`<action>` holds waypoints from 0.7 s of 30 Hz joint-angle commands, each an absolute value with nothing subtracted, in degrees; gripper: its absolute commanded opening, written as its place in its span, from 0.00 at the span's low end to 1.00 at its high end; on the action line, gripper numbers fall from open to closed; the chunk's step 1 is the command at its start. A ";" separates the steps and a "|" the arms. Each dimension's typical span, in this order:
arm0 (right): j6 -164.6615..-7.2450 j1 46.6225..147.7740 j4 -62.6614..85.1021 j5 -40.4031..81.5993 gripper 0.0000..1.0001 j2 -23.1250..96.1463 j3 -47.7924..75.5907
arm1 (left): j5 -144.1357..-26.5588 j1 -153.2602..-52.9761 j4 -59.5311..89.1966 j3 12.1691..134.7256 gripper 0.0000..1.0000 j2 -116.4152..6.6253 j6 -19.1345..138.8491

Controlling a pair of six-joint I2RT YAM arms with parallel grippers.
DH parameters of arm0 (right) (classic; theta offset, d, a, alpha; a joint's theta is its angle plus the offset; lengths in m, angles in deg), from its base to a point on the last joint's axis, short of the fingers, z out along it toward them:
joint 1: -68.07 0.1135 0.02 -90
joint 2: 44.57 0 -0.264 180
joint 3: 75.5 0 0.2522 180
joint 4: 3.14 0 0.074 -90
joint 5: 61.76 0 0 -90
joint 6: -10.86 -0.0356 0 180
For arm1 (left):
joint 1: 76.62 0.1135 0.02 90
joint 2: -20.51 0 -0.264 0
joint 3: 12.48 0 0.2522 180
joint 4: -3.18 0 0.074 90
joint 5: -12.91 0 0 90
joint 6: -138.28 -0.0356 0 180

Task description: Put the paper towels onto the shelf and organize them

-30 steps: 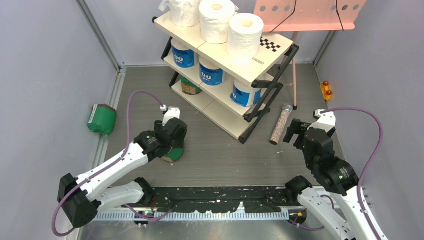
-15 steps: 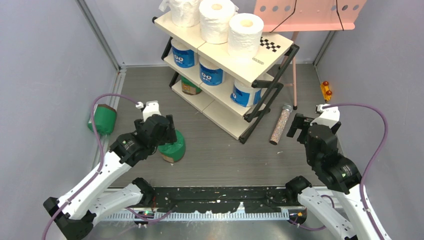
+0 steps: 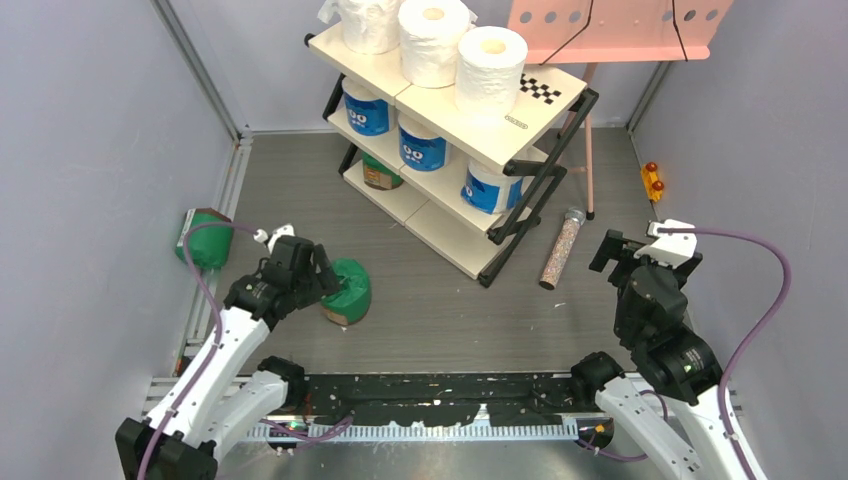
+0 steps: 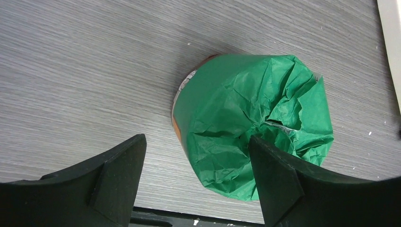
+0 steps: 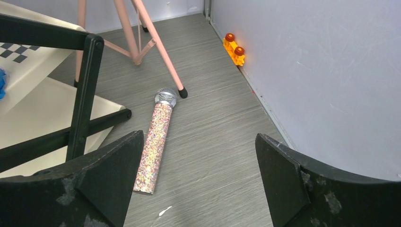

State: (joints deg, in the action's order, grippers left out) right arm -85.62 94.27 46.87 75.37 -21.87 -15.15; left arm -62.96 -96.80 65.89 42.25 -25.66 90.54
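Note:
The shelf (image 3: 545,112) stands at the back. Three white rolls (image 3: 490,68) sit on its top tier and three blue rolls (image 3: 422,146) on the middle tier. One green roll (image 3: 380,176) sits on the bottom tier. A second green roll (image 3: 349,289) stands on the floor and fills the left wrist view (image 4: 255,127). My left gripper (image 3: 318,275) is open and empty just left of it (image 4: 196,144). A third green roll (image 3: 205,238) lies by the left wall. My right gripper (image 3: 622,252) is open and empty at the right (image 5: 198,139).
A thin speckled tube (image 3: 561,249) lies on the floor right of the shelf, also in the right wrist view (image 5: 152,144). The pink music stand (image 3: 610,22) stands behind the shelf. A small orange toy (image 3: 652,180) lies by the right wall.
My left gripper has drawn back to the left off the green roll, which stays standing on the floor. My right gripper has shifted a little to the right.

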 commanded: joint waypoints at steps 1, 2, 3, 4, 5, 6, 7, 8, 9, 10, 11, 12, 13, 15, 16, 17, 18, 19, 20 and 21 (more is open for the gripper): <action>-84.47 94.53 43.29 78.95 0.95 -23.95 -16.21 | -67.26 -96.15 60.31 41.12 0.81 -27.85 91.45; -84.53 94.53 43.31 79.06 0.95 -24.15 -16.38 | -67.40 -96.13 60.01 40.83 0.80 -28.57 91.62; -84.53 94.53 43.27 79.10 0.95 -24.48 -16.43 | -67.18 -96.13 59.84 40.50 0.79 -29.21 91.94; -84.56 94.53 43.35 79.14 0.95 -24.55 -16.55 | -66.71 -96.09 59.89 40.17 0.77 -29.90 92.33; -84.56 94.53 43.50 79.13 0.95 -24.58 -16.60 | -66.32 -96.06 59.72 39.86 0.75 -30.32 92.61; -84.57 94.53 43.54 79.24 0.95 -24.60 -16.66 | -66.28 -96.04 59.40 39.60 0.72 -30.49 92.78; -84.63 94.53 43.57 79.27 0.95 -24.57 -16.70 | -66.56 -96.04 58.96 39.50 0.68 -30.71 93.02; -84.70 94.53 43.62 79.34 0.95 -24.59 -16.90 | -66.99 -96.04 58.57 39.51 0.64 -30.85 93.23; -84.79 94.53 43.64 79.38 0.95 -24.68 -16.99 | -67.54 -96.04 58.16 39.72 0.60 -31.02 93.39; -84.82 94.53 43.65 79.38 0.95 -24.78 -17.24 | -67.93 -96.04 57.87 40.08 0.57 -31.18 93.57; -84.93 94.53 43.69 79.54 0.95 -24.97 -17.34 | -68.23 -96.04 57.74 40.65 0.54 -31.27 93.69; -84.98 94.53 43.64 79.60 0.95 -25.01 -17.52 | -68.48 -96.09 57.69 41.29 0.52 -31.39 93.78; -84.99 94.53 43.69 79.83 0.95 -25.29 -17.61 | -68.62 -96.05 57.69 42.12 0.51 -31.60 93.89; -85.14 94.53 43.65 80.16 0.95 -25.83 -17.93 | -68.86 -96.13 57.71 43.89 0.48 -32.05 94.10; -85.22 94.53 43.71 80.26 0.95 -26.31 -18.18 | -68.98 -96.13 57.57 44.82 0.47 -32.23 94.27; -85.38 94.53 43.64 80.38 0.95 -26.56 -18.48 | -69.10 -96.13 57.27 45.64 0.45 -32.57 94.51; -85.42 94.53 43.70 80.41 0.95 -27.19 -18.62 | -69.29 -96.13 56.90 46.45 0.43 -32.93 94.84; -85.57 94.53 43.68 80.66 0.95 -27.58 -19.01 | -69.53 -96.13 56.20 47.21 0.42 -33.35 95.11; -85.80 94.53 43.68 80.82 0.95 -28.35 -19.19 | -69.79 -96.13 55.48 48.03 0.40 -33.97 95.43; -85.85 94.53 43.74 81.11 0.95 -28.81 -19.61 | -70.16 -96.13 54.71 48.91 0.40 -34.72 95.80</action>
